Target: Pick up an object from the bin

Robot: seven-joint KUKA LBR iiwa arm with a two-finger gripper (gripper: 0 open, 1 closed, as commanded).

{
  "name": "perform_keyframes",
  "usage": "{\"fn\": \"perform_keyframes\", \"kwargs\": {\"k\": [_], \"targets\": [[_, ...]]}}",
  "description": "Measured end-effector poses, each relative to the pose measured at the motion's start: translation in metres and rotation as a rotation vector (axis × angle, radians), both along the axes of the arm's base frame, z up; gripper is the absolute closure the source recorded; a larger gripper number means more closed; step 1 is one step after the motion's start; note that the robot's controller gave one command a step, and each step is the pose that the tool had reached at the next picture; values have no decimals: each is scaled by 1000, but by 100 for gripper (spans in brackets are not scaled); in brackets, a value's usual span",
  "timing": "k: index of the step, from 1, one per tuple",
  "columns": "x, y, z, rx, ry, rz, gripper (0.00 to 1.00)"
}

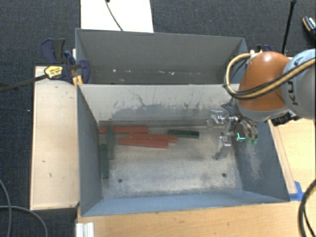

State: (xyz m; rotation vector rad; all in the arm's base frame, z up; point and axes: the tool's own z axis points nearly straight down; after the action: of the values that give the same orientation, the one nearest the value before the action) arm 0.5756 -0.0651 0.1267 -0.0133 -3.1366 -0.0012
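The pincer [219, 152] hangs low at the right end of the grey metal bin [163, 174], close to the right wall and over bare floor. From this angle I cannot tell whether it is open or closed, and no thing of the bin can be seen in its grip. Above it sits the arm's rounded orange cover [261, 80], with yellow and black cables [236, 65] looped over the bin's far right corner.

The thing nearest the pincer is a short dark green bar [183, 133]. It lies flat on the floor to the pincer's left, near the far wall and well apart from the pincer. Its long axis runs parallel to the far wall, with one end pointing toward the right wall and the pincer, the other toward the left wall.

Just beyond its left end lie three reddish-brown bars, all flat and all lengthwise along the far wall. The middle bar [147, 141] is tilted very slightly, and its right end comes close to the green bar. The farthest bar [131, 130] lies just behind it, closer to the far wall. Its left end sits in the far left corner.

Along the foot of the left wall lies a second dark green bar [104, 162], its long axis running from the far side toward the near side, at right angles to the others.
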Motion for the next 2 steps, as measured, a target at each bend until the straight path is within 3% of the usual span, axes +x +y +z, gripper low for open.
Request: {"fn": "perform_keyframes", "kwargs": {"k": [1, 2], "targets": [[14, 68, -59, 4, -3, 32, 0], [0, 160, -25, 4, -11, 185, 0]]}}
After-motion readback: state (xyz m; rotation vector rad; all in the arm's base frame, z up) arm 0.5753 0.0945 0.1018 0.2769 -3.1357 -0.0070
